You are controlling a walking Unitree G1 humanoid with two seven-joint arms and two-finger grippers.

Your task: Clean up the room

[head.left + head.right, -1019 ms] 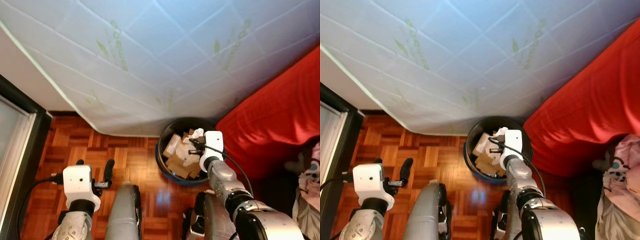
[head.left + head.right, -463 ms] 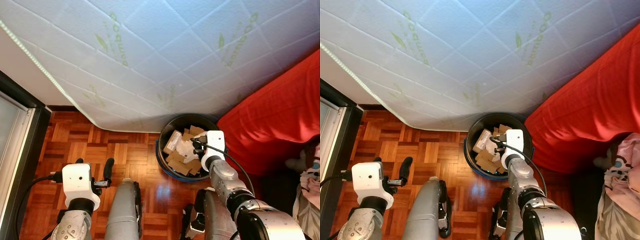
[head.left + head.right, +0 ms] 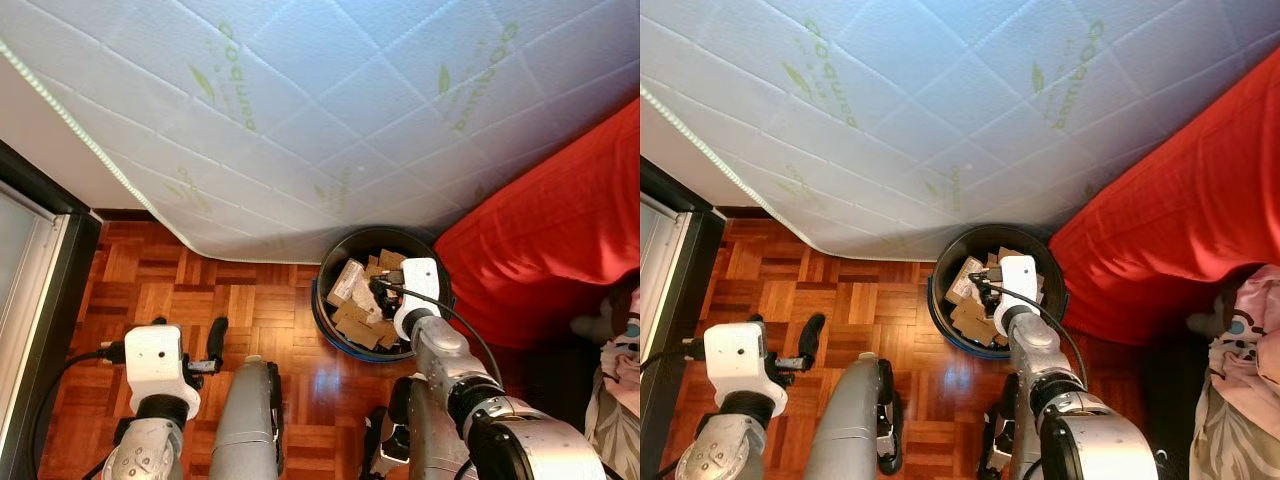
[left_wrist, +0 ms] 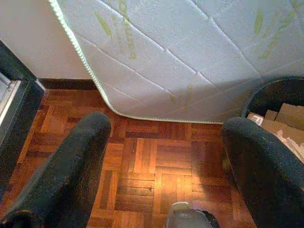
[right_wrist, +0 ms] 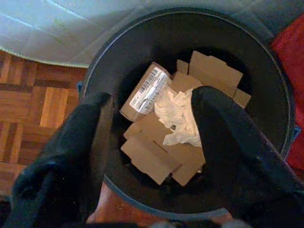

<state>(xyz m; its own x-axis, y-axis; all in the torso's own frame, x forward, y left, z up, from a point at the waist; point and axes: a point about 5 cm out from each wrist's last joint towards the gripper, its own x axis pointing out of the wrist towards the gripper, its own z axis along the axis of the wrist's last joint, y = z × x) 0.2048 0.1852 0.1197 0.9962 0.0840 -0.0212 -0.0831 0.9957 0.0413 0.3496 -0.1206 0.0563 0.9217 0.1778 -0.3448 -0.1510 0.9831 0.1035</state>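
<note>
A black round trash bin (image 3: 323, 300) stands on the parquet between the mattress and the red cover. It holds several brown cardboard pieces (image 5: 147, 159), a labelled box (image 5: 145, 91) and a crumpled white paper (image 5: 176, 115). My right gripper (image 5: 152, 126) hangs open just above the bin's mouth, also seen at right gripper (image 3: 383, 287), with nothing between its fingers (image 5: 88, 142). My left gripper (image 3: 187, 331) is held low over the floor to the left of the bin, open and empty, its fingers (image 4: 78, 156) spread wide.
A white quilted mattress (image 3: 300, 110) with green print leans over the floor behind the bin. A red cover (image 3: 545, 230) bulges at the right, with pink cloth (image 3: 1240, 350) at the edge. A dark door frame (image 3: 40, 250) bounds the left. Parquet (image 3: 180, 290) lies open between them.
The whole picture has shifted slightly. The white paper that showed at my right gripper's tips a second ago now lies among the cardboard in the bin. The left arm has not moved.
</note>
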